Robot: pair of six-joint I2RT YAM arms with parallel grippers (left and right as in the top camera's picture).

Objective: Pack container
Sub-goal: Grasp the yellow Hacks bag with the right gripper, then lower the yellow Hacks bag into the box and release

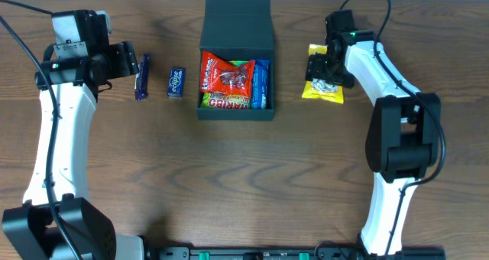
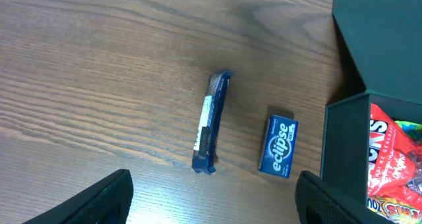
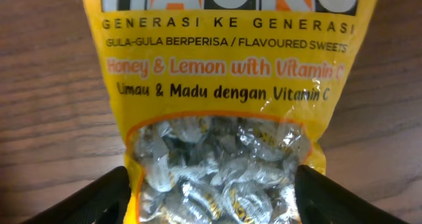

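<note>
The dark teal container (image 1: 237, 115) stands open at the back middle, its lid (image 1: 237, 21) folded back; a corner also shows in the left wrist view (image 2: 343, 145). It holds a red Hacks pack (image 1: 227, 80) and a blue pack (image 1: 261, 80). A yellow Hacks sweets bag (image 1: 325, 92) lies right of it, filling the right wrist view (image 3: 224, 66). My right gripper (image 1: 325, 65) (image 3: 214, 197) is open, its fingers on either side of the bag's lower end. My left gripper (image 1: 128, 61) (image 2: 211, 201) is open and empty, just left of a dark blue bar (image 1: 142, 76) (image 2: 210, 122).
A blue Eclipse mint pack (image 1: 176, 82) (image 2: 278, 146) lies between the blue bar and the container. The wooden table (image 1: 244, 183) extends bare toward the front. Cables run from both arms at the back edge.
</note>
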